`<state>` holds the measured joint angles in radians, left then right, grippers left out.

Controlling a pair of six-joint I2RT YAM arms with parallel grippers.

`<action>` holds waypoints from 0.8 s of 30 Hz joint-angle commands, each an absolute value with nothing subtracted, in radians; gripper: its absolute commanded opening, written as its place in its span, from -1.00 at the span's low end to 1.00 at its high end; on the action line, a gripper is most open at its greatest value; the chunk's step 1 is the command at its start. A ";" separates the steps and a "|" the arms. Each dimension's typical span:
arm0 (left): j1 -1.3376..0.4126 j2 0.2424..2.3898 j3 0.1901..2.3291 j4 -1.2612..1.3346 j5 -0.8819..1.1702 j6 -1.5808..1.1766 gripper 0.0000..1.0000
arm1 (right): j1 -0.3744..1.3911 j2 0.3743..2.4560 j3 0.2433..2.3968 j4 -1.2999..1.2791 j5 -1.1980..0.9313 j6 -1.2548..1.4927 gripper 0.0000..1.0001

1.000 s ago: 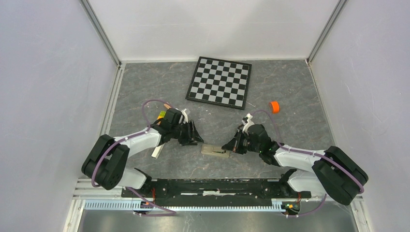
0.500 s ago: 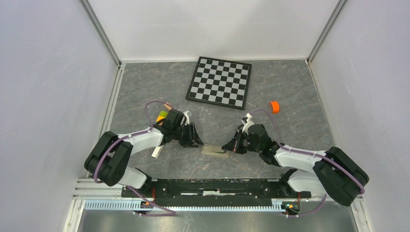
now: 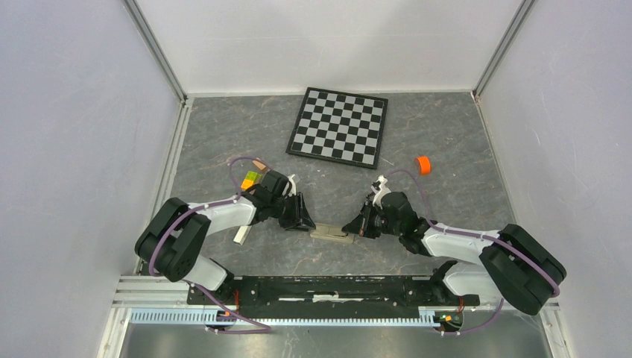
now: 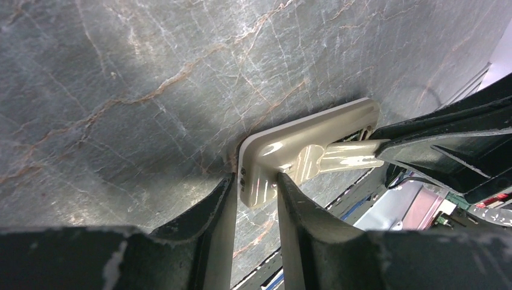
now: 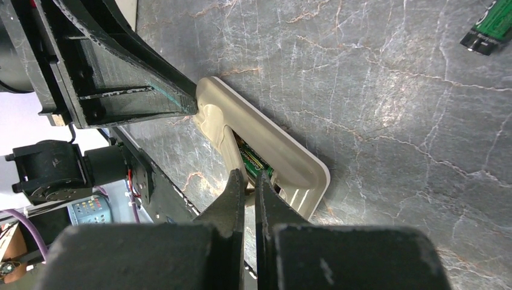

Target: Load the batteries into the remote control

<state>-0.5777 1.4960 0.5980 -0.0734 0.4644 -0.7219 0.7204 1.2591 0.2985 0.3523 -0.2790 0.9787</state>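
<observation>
The remote control [image 3: 333, 234] lies pale back up on the table between my two grippers. In the left wrist view its near end [image 4: 314, 136] sits between my left gripper's [image 4: 256, 178] fingers, which are closing on it. My right gripper [image 5: 248, 175] is shut, with its tips at the open battery recess. One green battery [image 5: 253, 162] lies in that recess. Another green battery [image 5: 492, 24] lies loose on the table at the top right of the right wrist view. Seen from above, the left gripper [image 3: 302, 220] and the right gripper [image 3: 350, 226] stand at opposite ends of the remote.
A checkerboard [image 3: 339, 127] lies at the back of the table, and an orange round cap [image 3: 423, 164] lies right of it. A cream block [image 3: 242, 236] rests under the left forearm, and a coloured cube [image 3: 250, 179] sits just behind that arm. The rail with the arm bases [image 3: 328, 287] runs along the near edge.
My left gripper has moved slightly lower at the remote's left end, and its jaws have narrowed around that end. The right gripper and the remote have stayed in place.
</observation>
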 commanded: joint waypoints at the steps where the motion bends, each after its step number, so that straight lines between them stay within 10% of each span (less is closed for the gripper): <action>1: -0.601 1.518 0.634 -0.064 0.486 -0.722 -0.29 | 0.736 1.294 0.313 0.353 -0.274 0.948 -1.00; 16: -0.608 1.506 0.665 -0.127 0.432 -0.697 -0.31 | 0.741 1.214 0.414 0.092 -0.210 0.851 -0.24; 24: -0.607 1.502 0.672 -0.144 0.423 -0.688 -0.29 | 0.740 1.155 0.422 0.056 -0.159 0.827 -0.36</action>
<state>-0.6022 1.5051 0.6422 -0.1329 0.4446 -0.7197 0.7380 1.1843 0.3847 0.0872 -0.2073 0.8585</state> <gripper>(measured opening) 0.351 0.368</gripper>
